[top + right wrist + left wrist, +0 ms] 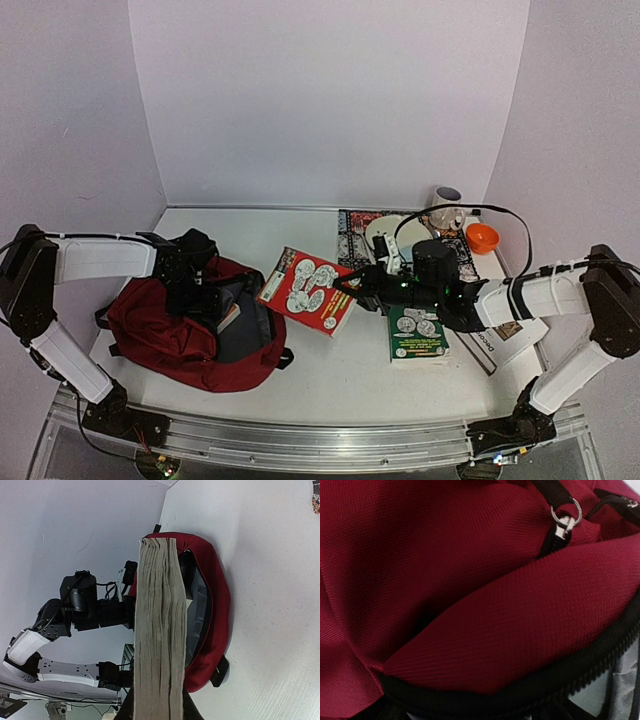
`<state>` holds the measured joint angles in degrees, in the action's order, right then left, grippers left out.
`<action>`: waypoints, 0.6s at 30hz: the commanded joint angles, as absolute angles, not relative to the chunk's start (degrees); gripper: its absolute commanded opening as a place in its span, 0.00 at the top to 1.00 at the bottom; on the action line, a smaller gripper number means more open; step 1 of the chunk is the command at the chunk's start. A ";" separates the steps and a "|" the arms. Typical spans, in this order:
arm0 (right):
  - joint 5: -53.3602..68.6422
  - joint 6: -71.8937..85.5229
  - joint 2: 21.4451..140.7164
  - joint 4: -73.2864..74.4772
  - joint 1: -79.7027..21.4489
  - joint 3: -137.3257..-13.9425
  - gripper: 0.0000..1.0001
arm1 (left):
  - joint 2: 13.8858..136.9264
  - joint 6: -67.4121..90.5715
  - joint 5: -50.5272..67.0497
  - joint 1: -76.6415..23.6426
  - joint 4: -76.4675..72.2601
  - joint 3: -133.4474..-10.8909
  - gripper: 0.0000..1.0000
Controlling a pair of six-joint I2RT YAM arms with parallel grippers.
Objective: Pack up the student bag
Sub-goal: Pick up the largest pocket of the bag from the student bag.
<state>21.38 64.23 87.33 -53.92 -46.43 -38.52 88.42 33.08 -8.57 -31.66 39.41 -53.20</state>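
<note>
The dark red student bag (pixel 165 335) lies on its side at the left of the table, its zipped mouth open toward the middle and grey lining showing. My left gripper (pixel 203 290) is at the bag's upper mouth edge. In the left wrist view red fabric (pixel 495 630) and the black zipper (pixel 555 535) fill the frame and hide the fingers. My right gripper (pixel 347 284) is shut on a red book with coin pictures (pixel 305 290), held above the table just right of the bag's mouth. Its page edge (pixel 157 630) points at the bag (pixel 215 605).
A green coin book (pixel 417 335) lies under my right arm. Behind it are a patterned placemat (pixel 353 235), a white plate (pixel 400 235), an orange bowl (pixel 482 238) and a mug (pixel 447 200). A white book (pixel 505 345) lies at the right. A book corner (pixel 229 317) shows inside the bag.
</note>
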 commanded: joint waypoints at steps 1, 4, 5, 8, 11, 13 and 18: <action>22.81 63.11 86.16 -58.81 -46.64 -40.70 1.00 | 86.58 35.09 8.29 -31.82 31.98 -52.06 0.31; 22.80 63.04 85.54 -58.41 -46.64 -39.52 1.00 | 85.87 36.51 13.74 -31.89 29.06 -53.06 0.49; 22.73 63.02 85.25 -58.14 -46.61 -39.12 1.00 | 85.58 37.00 15.31 -31.90 28.28 -53.63 0.53; 22.58 62.87 84.25 -56.98 -46.61 -38.30 1.00 | 84.54 37.91 18.35 -32.06 26.66 -55.87 0.71; 21.81 62.50 83.28 -54.27 -46.63 -37.75 1.00 | 83.21 37.89 18.47 -32.14 26.63 -57.17 0.91; 21.03 61.97 82.35 -52.67 -46.64 -37.33 1.00 | 82.24 37.80 18.59 -32.14 26.68 -57.27 0.99; 16.53 61.52 78.36 -46.97 -45.56 -35.89 1.00 | 77.44 37.36 19.75 -32.08 26.69 -57.12 1.00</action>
<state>19.63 62.72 84.07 -47.45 -46.38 -36.06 83.07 37.52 16.84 -32.08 29.47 -54.26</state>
